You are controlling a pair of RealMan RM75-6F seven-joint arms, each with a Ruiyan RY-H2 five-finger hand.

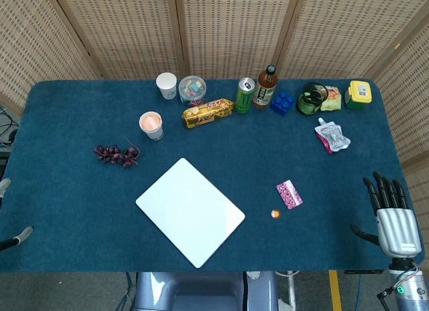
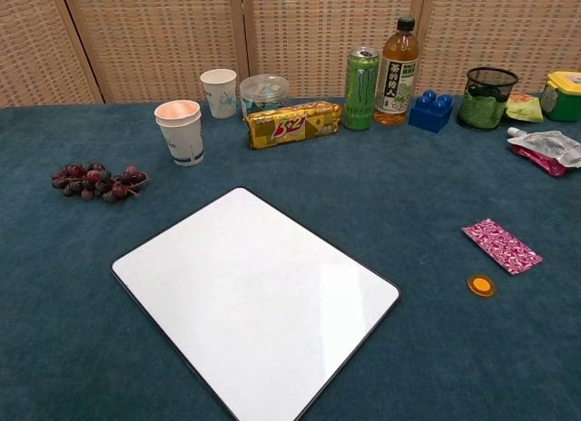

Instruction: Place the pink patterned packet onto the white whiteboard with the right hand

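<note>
lying flat on blue cloth (image 1: 80,116): pink patterned pkt (image 1: 289,194), magenta-white print

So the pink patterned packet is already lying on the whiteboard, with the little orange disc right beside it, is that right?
Not quite. The pink patterned packet lies on the blue tablecloth, clear of the whiteboard; both views show the gap. The orange disc is indeed beside it.
</note>
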